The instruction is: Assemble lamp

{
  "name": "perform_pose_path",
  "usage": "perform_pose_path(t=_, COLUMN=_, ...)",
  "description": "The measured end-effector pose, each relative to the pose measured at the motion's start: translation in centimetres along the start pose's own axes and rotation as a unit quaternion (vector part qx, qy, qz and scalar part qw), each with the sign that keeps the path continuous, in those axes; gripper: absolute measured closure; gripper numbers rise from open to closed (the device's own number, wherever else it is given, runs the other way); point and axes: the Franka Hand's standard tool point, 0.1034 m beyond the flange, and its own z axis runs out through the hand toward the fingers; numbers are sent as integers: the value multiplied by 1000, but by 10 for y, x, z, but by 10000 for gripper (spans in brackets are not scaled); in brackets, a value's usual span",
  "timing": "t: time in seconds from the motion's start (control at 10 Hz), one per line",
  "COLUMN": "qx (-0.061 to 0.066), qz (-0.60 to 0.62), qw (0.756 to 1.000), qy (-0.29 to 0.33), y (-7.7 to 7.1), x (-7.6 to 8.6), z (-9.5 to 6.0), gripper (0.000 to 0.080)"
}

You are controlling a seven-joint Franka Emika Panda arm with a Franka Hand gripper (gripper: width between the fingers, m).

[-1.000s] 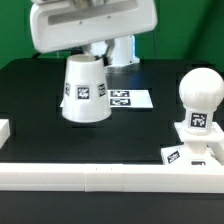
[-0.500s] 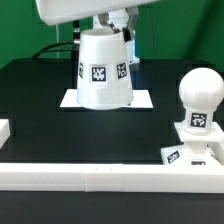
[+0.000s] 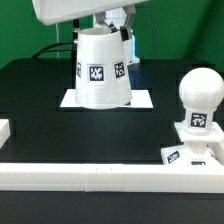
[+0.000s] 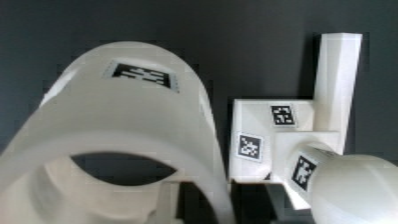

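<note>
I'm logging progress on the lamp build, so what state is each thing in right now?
shade: lifted off the table, tilted, held under the arm, not yet on the bulb.
bulb: upright on the base, uncovered.
base: flat on the table by the rail.
gripper: fingers visible at the shade's top rim; nearly shut, gripping it.
marker board: flat on the table, partly hidden behind the shade.

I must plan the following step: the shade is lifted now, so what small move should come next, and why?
Probably carry the shade sideways toward the bulb. The shade hangs above the marker board, while the bulb stands upright on its base at the exterior view's right.
</note>
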Motion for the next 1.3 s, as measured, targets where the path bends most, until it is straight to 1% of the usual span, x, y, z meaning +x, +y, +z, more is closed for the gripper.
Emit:
perform_pose_path(t=0.1, qx=1, qz=11, qw=1000, qy=6, y=-15, x=5, z=-12, gripper=755)
perform_pose_path(t=0.2, qx=3, qz=20, qw=1000, qy=6, y=-30, x=10, z=-20, gripper=755)
perform_pose_path(t=0.3, qx=4, qz=18, qw=1000, qy=8, y=-39, x=14, z=-25, gripper=755)
perform_pose_path(t=0.4, qx=6, qz=40, qw=999, qy=3, y=-53, x=17, z=-32, gripper=755)
perform_pose_path(t=0.5, qx=9, qz=56, qw=998, qy=2, y=-71, x=25, z=-36, gripper=755)
perform_pose_path(t=0.6, qx=10, qz=71, qw=997, qy=4, y=-85, x=33, z=-35, gripper=755)
perform_pose_path(t=0.8, qx=12, qz=96, qw=995, qy=3, y=-110, x=49, z=-25, gripper=755)
perform_pose_path(t=0.9, qx=13, qz=95, qw=995, qy=1, y=-118, x=54, z=-19, gripper=755)
perform_pose_path(t=1.3, qx=10, qz=96, qw=995, qy=-10, y=-116, x=57, z=17, gripper=755)
